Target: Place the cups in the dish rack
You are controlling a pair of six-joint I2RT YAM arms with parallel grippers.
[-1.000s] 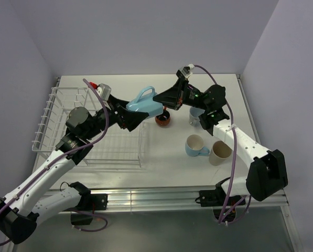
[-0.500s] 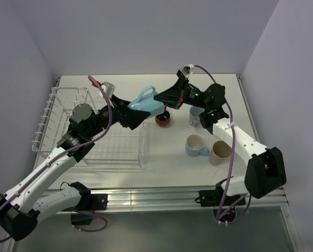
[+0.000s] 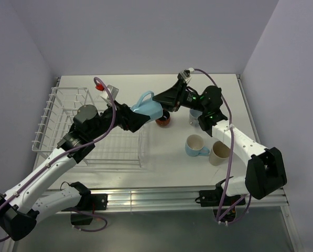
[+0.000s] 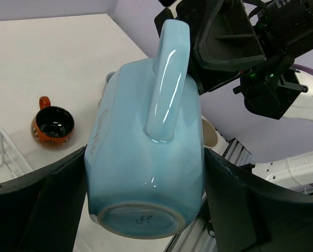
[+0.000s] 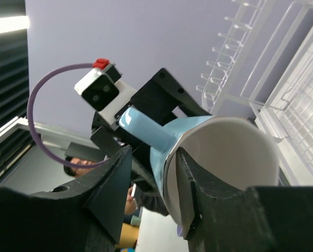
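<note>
A light blue cup [image 3: 148, 107] hangs above the table between both arms, handle up. My left gripper [image 3: 139, 118] is shut on its body, a finger pressed on each side [image 4: 146, 181]. My right gripper [image 3: 162, 98] stands open at the cup's rim [image 5: 153, 157]: one finger is inside the white mouth [image 5: 235, 152], the other is apart from the outer wall. The red-orange cup [image 3: 163, 120] stands below the held cup. Another light blue cup [image 3: 196, 145] and a cream cup [image 3: 220, 152] stand at the right. The white wire dish rack [image 3: 56, 123] lies at the left.
A clear glass [image 3: 195, 116] stands partly hidden behind my right arm. The rack's raised end and prongs [image 5: 235, 58] show behind the held cup. The table's near edge has a metal rail [image 3: 156, 197]. Walls close in the back and the right.
My right gripper has opened off the held cup's rim. The left arm and the cup have shifted slightly toward the right and down.
</note>
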